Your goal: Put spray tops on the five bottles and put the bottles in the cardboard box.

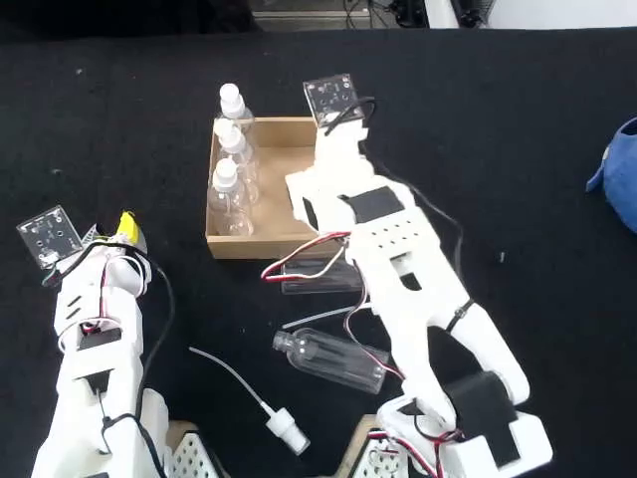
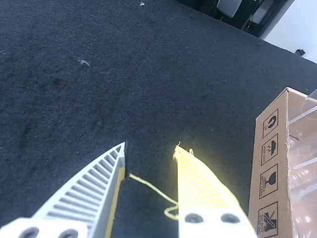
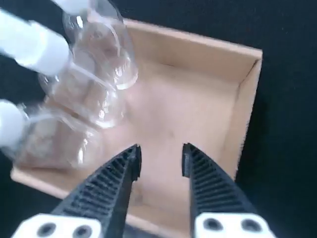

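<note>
I hold the right gripper (image 3: 161, 156) over the free half of the cardboard box (image 1: 249, 245), its jaws a little apart and carrying nothing. Three capped bottles (image 1: 227, 189) stand tight along one wall, I think to leave room for the others. Two more bottles (image 1: 333, 360) lie on the table (image 1: 518, 149) near the box, with a loose spray top (image 1: 287, 430) beside them. My left gripper (image 2: 150, 148) is parted and empty, off to the side of the box.
</note>
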Motion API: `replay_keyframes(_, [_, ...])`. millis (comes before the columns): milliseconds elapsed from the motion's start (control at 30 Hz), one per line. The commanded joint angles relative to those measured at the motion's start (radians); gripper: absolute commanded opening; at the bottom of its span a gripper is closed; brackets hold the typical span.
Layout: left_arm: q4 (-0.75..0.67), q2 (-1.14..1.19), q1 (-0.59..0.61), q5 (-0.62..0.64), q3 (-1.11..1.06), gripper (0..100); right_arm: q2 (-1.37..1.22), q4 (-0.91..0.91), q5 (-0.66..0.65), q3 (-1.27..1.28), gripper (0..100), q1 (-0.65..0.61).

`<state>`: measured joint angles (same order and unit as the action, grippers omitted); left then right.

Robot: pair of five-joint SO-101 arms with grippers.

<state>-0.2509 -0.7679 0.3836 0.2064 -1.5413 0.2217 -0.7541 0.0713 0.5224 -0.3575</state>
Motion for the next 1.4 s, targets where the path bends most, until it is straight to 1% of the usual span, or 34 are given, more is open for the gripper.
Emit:
replay_keyframes(0, [-0.026, -0.009, 0.004, -0.009, 0.010, 3, 0.058, -0.121, -0.077, -0.076, 13.5, 0.020])
replay_keyframes(133, [-0.026, -0.009, 0.004, -0.009, 0.010, 3, 0.058, -0.339, -0.144, -0.173, 13.4, 0.015])
replay_keyframes(300, [-0.029, -0.009, 0.004, -0.009, 0.010, 3, 0.058, -0.623, -0.287, -0.308, 13.4, 0.003])
replay_keyframes(433, [-0.026, -0.009, 0.008, -0.009, 0.010, 3, 0.088, -0.741, -0.353, -0.329, 13.4, -0.046])
replay_keyframes(533, [-0.025, -0.009, 0.013, -0.009, 0.010, 3, 0.165, -0.779, -0.391, -0.262, 13.4, -0.135])
replay_keyframes(667, [-0.025, -0.009, 0.054, -0.006, 0.012, 3, 0.271, -0.769, -0.430, -0.124, 13.4, -0.313])
replay_keyframes(800, [-0.023, -0.005, 0.159, -0.002, 0.030, 3, 0.303, -0.692, -0.420, -0.007, 13.4, -0.454])
replay_keyframes(900, [-0.003, -0.002, 0.257, 0.008, 0.041, 3, 0.285, -0.591, -0.420, 0.093, 13.4, -0.502])
replay_keyframes(1000, [0.095, -0.009, 0.344, 0.092, 0.087, 3, 0.268, -0.508, -0.413, 0.145, 13.4, -0.516])
replay_keyframes(1067, [0.163, 0.002, 0.392, 0.146, 0.133, 3, 0.260, -0.479, -0.347, 0.151, 13.4, -0.551])
replay_keyframes(1133, [0.204, 0.002, 0.429, 0.181, 0.160, 3, 0.255, -0.465, -0.259, 0.151, 13.4, -0.617])
replay_keyframes(1233, [0.215, 0.002, 0.456, 0.198, 0.174, 3, 0.254, -0.402, -0.189, 0.189, 13.4, -0.712])
replay_keyframes(1367, [0.207, -0.009, 0.490, 0.198, 0.176, 3, 0.254, -0.226, -0.138, 0.306, 13.4, -0.726])
